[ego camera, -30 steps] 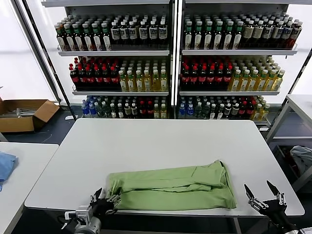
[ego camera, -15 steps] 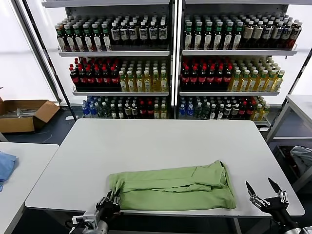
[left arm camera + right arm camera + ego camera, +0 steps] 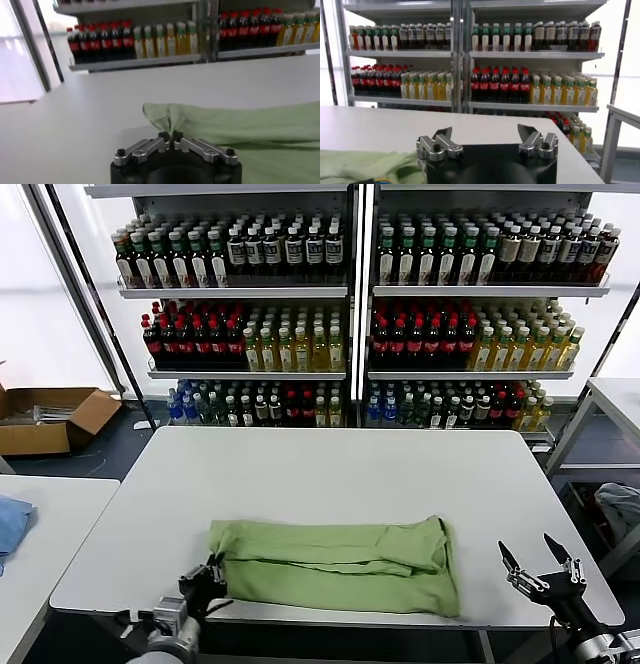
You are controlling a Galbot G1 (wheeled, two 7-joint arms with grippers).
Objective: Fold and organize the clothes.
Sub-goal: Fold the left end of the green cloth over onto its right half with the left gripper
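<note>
Light green shirt (image 3: 335,564) lying folded into a long band across the near part of the white surface (image 3: 330,469), plain side up, no print or collar in sight. Long axis running side to side, near hem close to the front edge. Likely laid this way so each end sits within reach of one arm.

Left claw (image 3: 212,574) at the shirt's left end, low at the front edge. Pressed together on a bunched corner of the fabric: in the left wrist view the left claw's tips (image 3: 171,135) meet with a gathered peak of green cloth (image 3: 167,120) rising between and just beyond them. A corner pinch, probably chosen because a corner gives control of the whole layer for dragging or lifting it over.

Right claw (image 3: 535,569) beyond the shirt's right end, over the front right part of the surface, not touching cloth. Spread wide, as the right wrist view confirms (image 3: 487,137), green fabric showing only at the picture's edge. Seemingly waiting, ready to take the opposite corner.

Behind the surface, shelves of bottles (image 3: 350,314). Cardboard box (image 3: 50,419) on the floor at far left. Second pale surface (image 3: 40,534) alongside, with blue cloth (image 3: 10,524) at its edge.

Folding judged partway done: sides in, final cross fold not yet made.
</note>
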